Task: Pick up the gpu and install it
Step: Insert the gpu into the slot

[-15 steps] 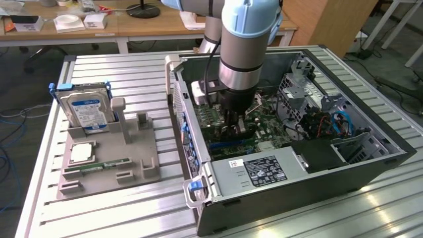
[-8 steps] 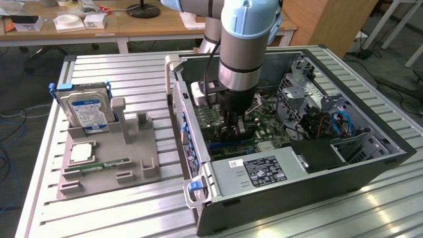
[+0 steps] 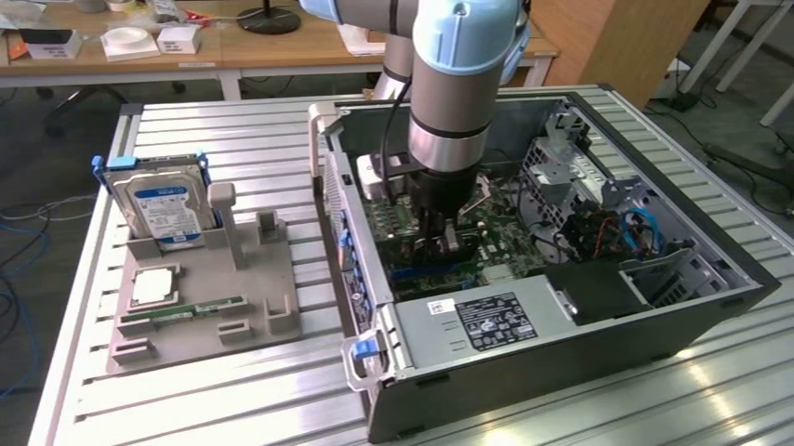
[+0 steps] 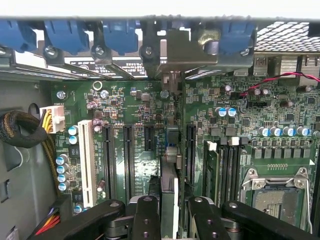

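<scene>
Fingers [image 4: 146, 220] are clamped on either side of the gpu [image 4: 169, 182], which stands on edge low over the motherboard [image 4: 130, 107] inside the computer case [image 3: 596, 353]. Its metal bracket [image 4: 175, 55] is close to the rear wall, by the blue latches [image 4: 120, 35]. I cannot tell whether its lower edge sits in a slot. If it is off line, pressing would likely load the board or bend contacts. The bracket could also catch on the rear frame and tilt the card.
</scene>
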{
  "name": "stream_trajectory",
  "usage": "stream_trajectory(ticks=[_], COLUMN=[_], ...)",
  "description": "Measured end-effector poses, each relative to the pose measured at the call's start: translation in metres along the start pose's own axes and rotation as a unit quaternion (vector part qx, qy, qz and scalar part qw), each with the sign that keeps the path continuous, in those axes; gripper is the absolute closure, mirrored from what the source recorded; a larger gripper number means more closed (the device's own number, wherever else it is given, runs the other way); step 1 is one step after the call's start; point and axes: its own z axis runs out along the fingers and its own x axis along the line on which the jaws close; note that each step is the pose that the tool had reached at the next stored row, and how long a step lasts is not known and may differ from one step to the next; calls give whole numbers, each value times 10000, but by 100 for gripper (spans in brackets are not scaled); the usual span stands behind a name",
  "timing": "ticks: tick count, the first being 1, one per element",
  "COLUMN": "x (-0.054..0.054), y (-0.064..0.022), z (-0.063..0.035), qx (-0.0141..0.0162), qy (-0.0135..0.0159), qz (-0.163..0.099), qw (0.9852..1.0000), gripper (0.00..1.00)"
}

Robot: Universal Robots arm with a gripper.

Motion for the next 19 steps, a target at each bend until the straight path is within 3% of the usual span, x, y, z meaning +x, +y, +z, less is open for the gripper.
stream_trajectory(ticks=[19], x=[0], y=[4], z=[3], qx=[-2], qy=[-2], qz=[0], qw=[10000], gripper=[73])
